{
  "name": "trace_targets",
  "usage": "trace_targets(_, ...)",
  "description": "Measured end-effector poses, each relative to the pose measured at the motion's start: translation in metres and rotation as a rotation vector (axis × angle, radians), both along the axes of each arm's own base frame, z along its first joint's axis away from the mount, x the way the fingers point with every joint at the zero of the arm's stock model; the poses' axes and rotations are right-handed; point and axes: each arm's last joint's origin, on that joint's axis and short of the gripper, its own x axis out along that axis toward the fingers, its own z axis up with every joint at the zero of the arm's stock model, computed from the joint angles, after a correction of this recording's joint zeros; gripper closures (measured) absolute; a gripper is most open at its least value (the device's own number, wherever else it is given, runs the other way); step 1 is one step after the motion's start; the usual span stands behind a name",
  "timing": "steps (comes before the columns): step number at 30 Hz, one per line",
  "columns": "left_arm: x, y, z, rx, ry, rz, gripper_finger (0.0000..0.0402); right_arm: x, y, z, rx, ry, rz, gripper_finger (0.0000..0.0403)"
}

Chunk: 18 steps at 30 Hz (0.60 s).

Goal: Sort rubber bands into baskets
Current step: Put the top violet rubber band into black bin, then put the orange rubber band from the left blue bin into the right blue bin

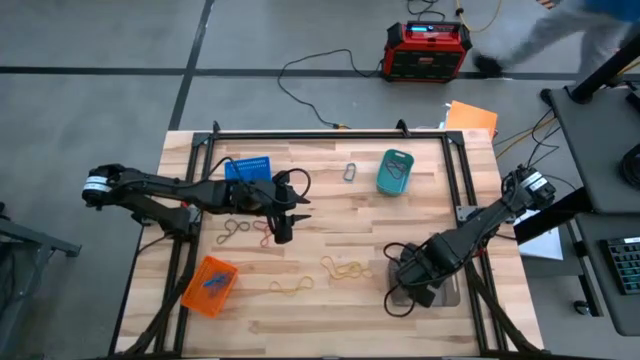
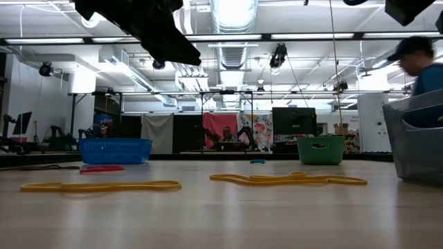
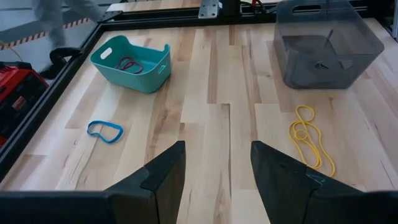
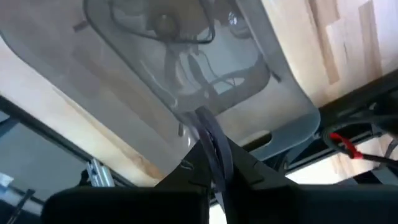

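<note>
Left gripper (image 1: pixel 283 226) hovering above the table's left-middle, just in front of the blue basket (image 1: pixel 246 168), fingers (image 3: pixel 163 174) spread apart with nothing between them, probably poised for a fresh pick among the loose rubber bands (image 1: pixel 347 268) lying on the wood. Right gripper (image 4: pixel 214 163) lowered over the grey basket (image 4: pixel 186 68) at the right near edge, jaws pressed together, a thin grey strip seemingly pinched at the tips, apparently a band brought here for dropping among like colours. Teal basket (image 3: pixel 131 62) at the far side already containing reddish bands; orange basket (image 1: pixel 209 285) at the near left with something bluish inside. Blue band (image 3: pixel 104 130) alone on the boards near the teal basket. Yellow bands (image 2: pixel 287 179) unsorted at centre.
</note>
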Motion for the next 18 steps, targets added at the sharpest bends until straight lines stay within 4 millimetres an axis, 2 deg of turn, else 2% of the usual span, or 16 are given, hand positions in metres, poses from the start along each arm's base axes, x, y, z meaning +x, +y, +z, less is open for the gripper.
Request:
trace_targets(12,0.0,0.0,0.0,-0.001,0.001,0.0,0.0235,0.0,-0.004,-0.007,-0.093,-0.047,0.043,0.0297)
trace_targets(18,0.0,0.0,0.0,-0.005,0.0,0.002,0.0235,0.014,-0.005,-0.006,-0.27,-0.305,0.174,0.0273)
